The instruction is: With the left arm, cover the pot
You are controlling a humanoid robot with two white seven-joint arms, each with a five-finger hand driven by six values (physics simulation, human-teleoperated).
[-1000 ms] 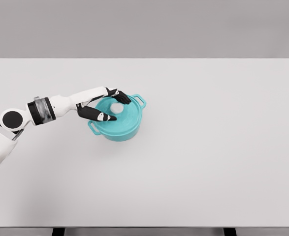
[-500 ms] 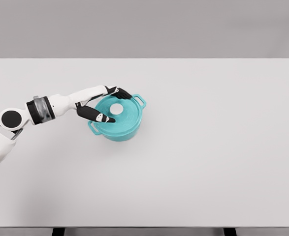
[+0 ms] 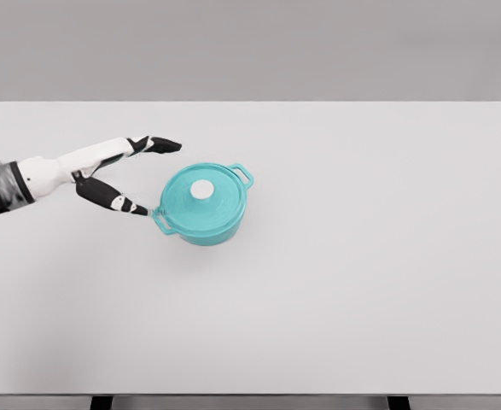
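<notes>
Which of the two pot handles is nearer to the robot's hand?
The lower-left handle, beside the left hand's dark thumb tip; the other handle is on the pot's far upper-right side.

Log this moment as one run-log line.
lid: seated on teal pot | left hand: open, left of pot, holding nothing | right arm: not in view | table: pot left of centre

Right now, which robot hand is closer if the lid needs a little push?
Left. The left hand is open beside the teal pot, whose lid is on. No right arm shows.
</notes>
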